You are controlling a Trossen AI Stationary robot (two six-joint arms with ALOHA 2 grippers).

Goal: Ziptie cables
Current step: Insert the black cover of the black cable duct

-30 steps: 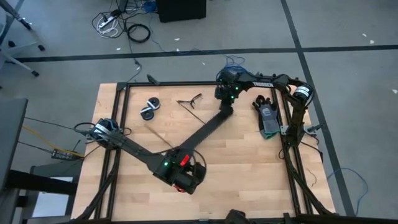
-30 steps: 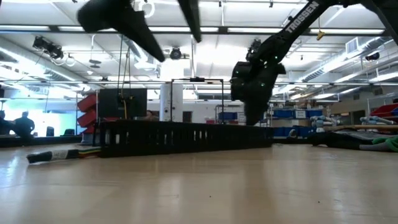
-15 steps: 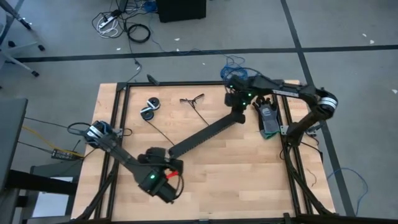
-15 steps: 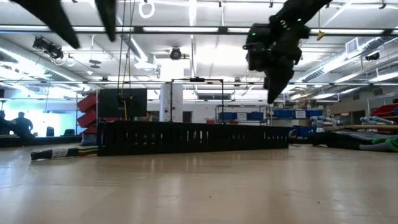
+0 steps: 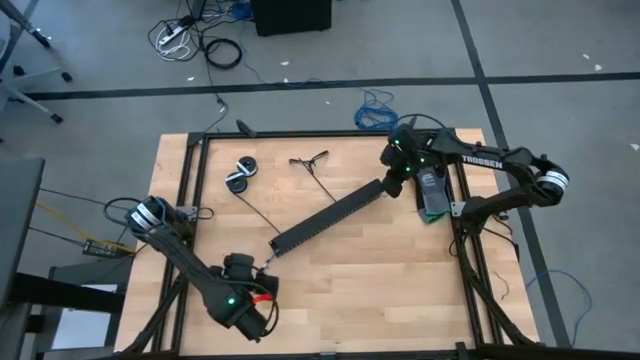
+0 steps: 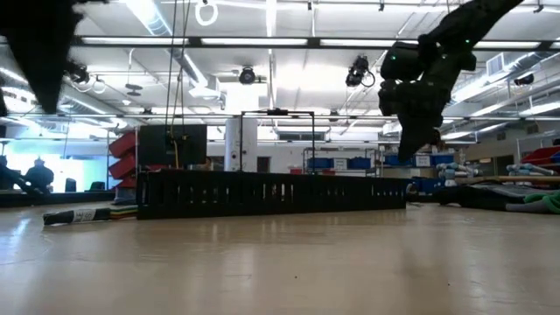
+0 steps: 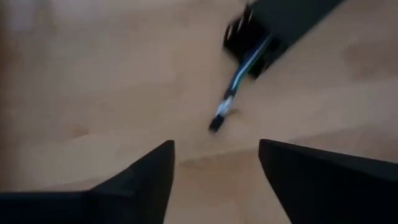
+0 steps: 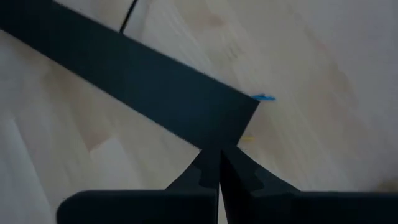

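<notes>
Now the long black strip lies slantwise in the middle of the table, and I use it as the landmark. The cables seem to run inside this strip; only a short tail of thin pale and bluish wires comes out of its lower end, the end on the left arm's side. I think they lie there so that the strip keeps them together as one bundle.

The left fingers hang a little off that lower end and point toward the tail of wires. They stand apart and nothing is between them, so they touch neither the wires nor the strip. This looks like a position ready for reaching to the wires.

The right fingers are at the opposite, upper end of the strip. They are pressed together and hold nothing; their tip is just at the corner of the strip. Whether it touches the strip I cannot tell. Perhaps they are there to steady or push that end.

One thin black line, probably a ziptie, lies on the table just beside the strip's lower end, not yet picked up.
</notes>
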